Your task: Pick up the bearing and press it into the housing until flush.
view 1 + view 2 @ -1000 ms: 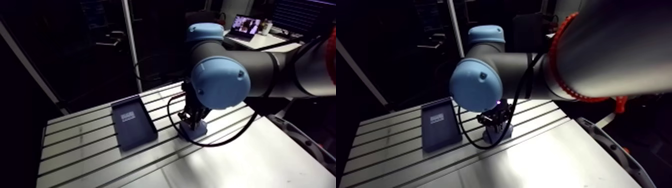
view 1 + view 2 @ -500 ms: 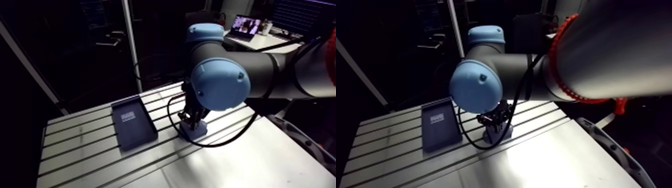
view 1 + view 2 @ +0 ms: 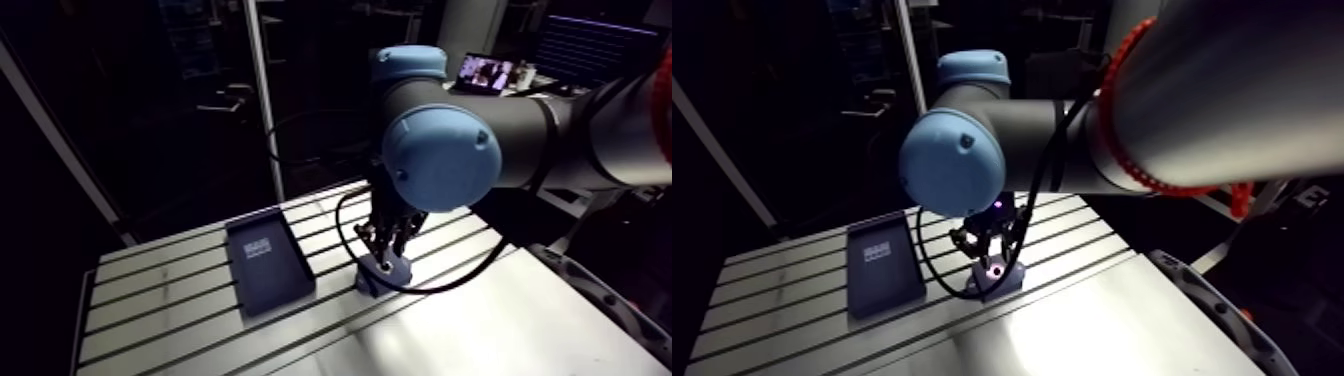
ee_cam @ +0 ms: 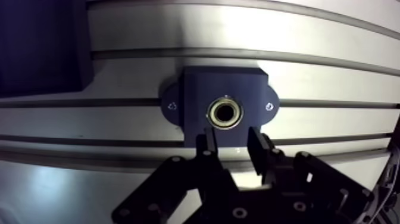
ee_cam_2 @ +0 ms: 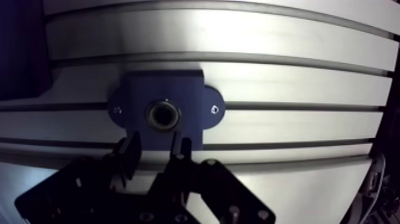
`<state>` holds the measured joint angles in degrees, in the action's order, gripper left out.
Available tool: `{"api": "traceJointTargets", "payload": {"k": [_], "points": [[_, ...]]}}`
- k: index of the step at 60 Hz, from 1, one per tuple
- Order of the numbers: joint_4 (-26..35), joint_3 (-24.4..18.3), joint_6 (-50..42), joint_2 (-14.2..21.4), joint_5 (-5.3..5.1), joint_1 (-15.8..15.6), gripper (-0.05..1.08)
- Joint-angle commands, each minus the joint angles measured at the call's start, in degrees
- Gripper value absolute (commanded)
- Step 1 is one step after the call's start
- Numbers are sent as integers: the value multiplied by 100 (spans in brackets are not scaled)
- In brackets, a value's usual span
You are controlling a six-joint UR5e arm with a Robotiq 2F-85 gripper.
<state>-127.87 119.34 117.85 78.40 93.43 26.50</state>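
The dark blue housing stands on the slotted table, with two small screw holes in its side ears. The brass-coloured bearing sits in its round bore; its rim looks level with the housing face. My gripper hovers just above the housing's near edge, open, with nothing between the fingers. In the arm view the gripper hangs a little above the housing.
A dark, flat rectangular tray with a pale label lies on the table left of the housing; its corner shows beside the gripper in the wrist view. Table slots run across under the housing.
The gripper has lifted off the housing and now hangs slightly above it. The camera has shifted with the arm. Tray and housing stay in place.
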Motion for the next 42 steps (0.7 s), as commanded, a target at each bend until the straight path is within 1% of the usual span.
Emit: {"api": "traceJointTargets", "payload": {"k": [1,10,16,18,19,22,23,24,25,26,27,29,37,42], "points": [[472,-181,15,272,-21,-21,1],[745,-329,15,419,-39,-38,1],[1056,-511,-2,543,-73,-98,1],[1307,-657,-74,574,-75,-157,1],[1307,-657,-74,574,-75,-157,1],[1602,-831,-137,599,-91,-218,1],[1602,-831,-137,599,-91,-218,1],[1759,-919,-187,616,-92,-253,1],[1759,-919,-187,616,-92,-253,1],[1925,-1022,-269,641,-92,-296,1],[1925,-1022,-269,641,-92,-296,1],[2194,-1192,-412,654,-92,-359,1],[2598,-1519,-659,655,-92,-533,1],[2726,-1646,-775,646,-92,-605,1]]}}
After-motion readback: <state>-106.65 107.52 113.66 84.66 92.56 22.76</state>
